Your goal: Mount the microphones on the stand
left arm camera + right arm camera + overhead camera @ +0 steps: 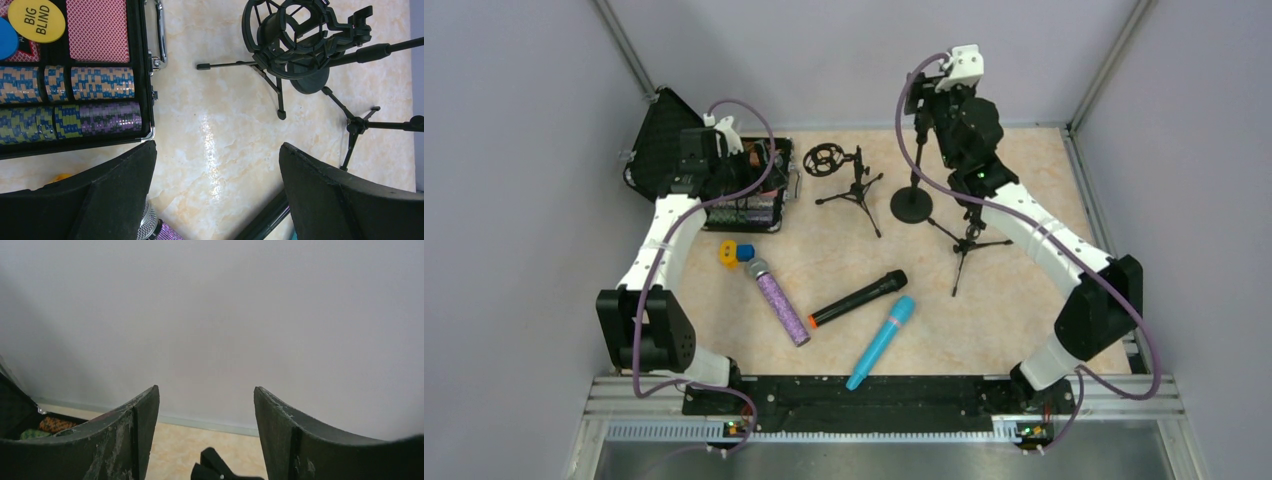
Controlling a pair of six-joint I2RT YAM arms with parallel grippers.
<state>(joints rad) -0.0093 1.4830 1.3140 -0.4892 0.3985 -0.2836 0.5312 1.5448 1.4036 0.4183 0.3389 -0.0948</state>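
Three microphones lie on the table in the top view: the glittery purple one [780,301], the black one with the orange end [858,298] and the light blue one [881,342]. Three black stands are behind them: a tripod with a shock mount [854,185], a round-base stand [911,203] and a second tripod [967,246]. My left gripper [742,180] is open and empty, above the edge of a chip case; its view shows the purple microphone's mesh head [149,225] by the left finger. My right gripper [919,98] is open and empty, high over the round-base stand, whose clip [215,468] shows below the jaws.
An open black case of poker chips and cards [746,195] stands at the back left and also shows in the left wrist view [147,75]. A small yellow and blue object [735,252] lies beside the purple microphone's head. Grey walls enclose the table.
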